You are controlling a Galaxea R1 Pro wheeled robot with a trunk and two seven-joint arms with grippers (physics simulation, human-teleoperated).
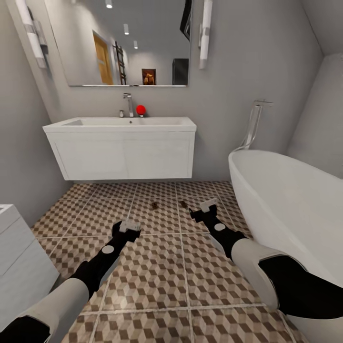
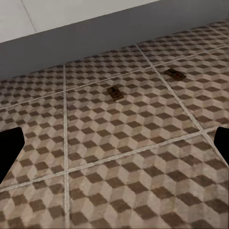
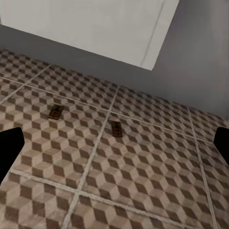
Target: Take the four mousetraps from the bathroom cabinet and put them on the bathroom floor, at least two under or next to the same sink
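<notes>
Two mousetraps [image 1: 155, 206] [image 1: 183, 204] (seemingly flat) lie before the sink [image 1: 121, 125], bathtub [image 1: 286, 200] alongside; both grippers [image 1: 127, 227] [image 1: 206, 207] spread, empty.

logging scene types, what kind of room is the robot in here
A bathroom: a white sink with a chrome tap under a wall mirror, and an oval white bathtub on patterned tile floor.

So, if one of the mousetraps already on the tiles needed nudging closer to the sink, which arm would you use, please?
Probably the right: its claw hovers open just beside the right mousetrap, while the left claw sits farther back.
</notes>
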